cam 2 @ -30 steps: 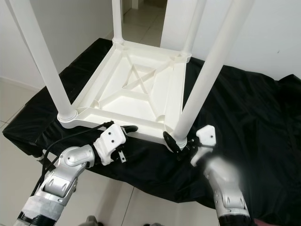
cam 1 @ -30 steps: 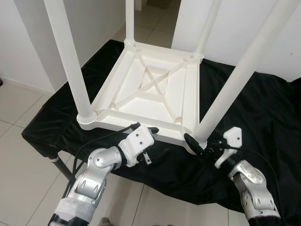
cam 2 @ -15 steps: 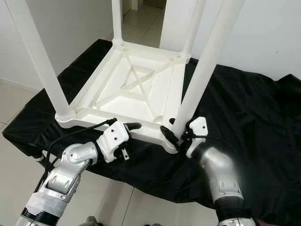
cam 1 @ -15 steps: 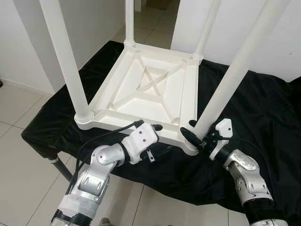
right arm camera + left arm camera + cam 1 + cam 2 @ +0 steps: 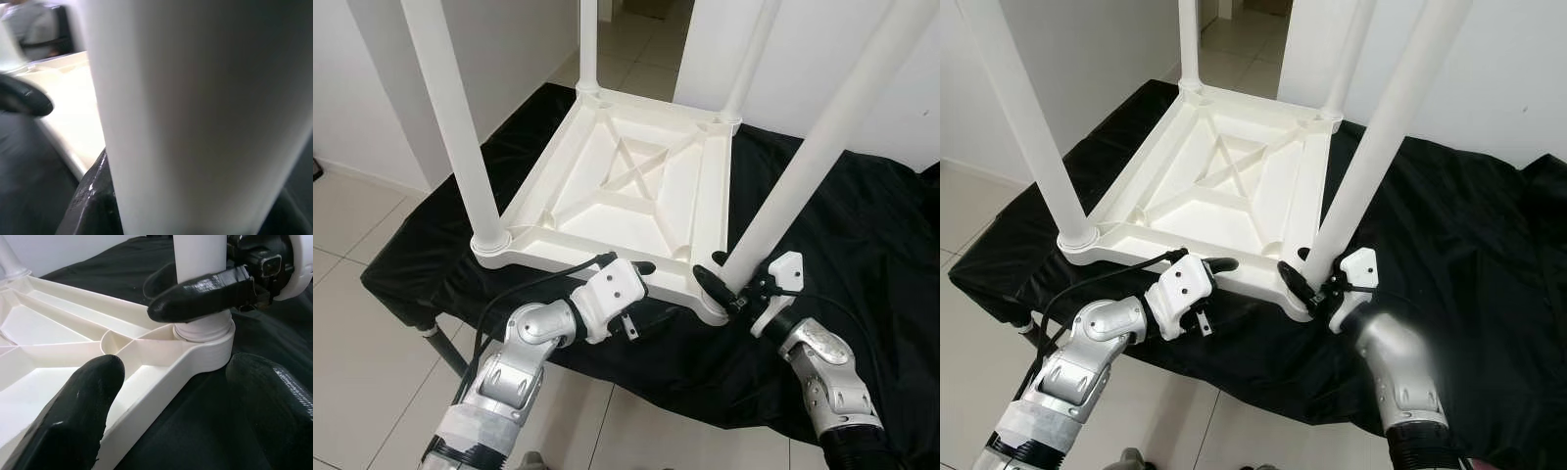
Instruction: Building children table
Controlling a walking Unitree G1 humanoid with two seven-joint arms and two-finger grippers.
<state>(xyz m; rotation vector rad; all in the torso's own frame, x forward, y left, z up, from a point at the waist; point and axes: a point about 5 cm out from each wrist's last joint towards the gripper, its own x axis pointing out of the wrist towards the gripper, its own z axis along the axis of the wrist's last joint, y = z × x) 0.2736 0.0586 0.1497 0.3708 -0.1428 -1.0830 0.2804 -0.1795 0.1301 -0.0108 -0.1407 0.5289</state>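
The white kids' table (image 5: 636, 191) is flipped upside down on a black cloth (image 5: 862, 245) draped over a stand, all four legs pointing up. On the left, the front-left leg (image 5: 460, 127) stands in its corner socket. Next over, the left gripper (image 5: 628, 276) sits at the table's front rim — its fingers (image 5: 83, 396) are spread apart, one over the rim's top edge and the other lower down beside the rim, not pinching anything as far as I can see. Further right, the front-right leg (image 5: 808, 162) tilts a bit as it rises from its corner socket (image 5: 205, 340). The right gripper (image 5: 717, 279) is right at the base of that leg — its black fingers (image 5: 195, 291) sit on either side of it, wrapped around the leg just above the socket.
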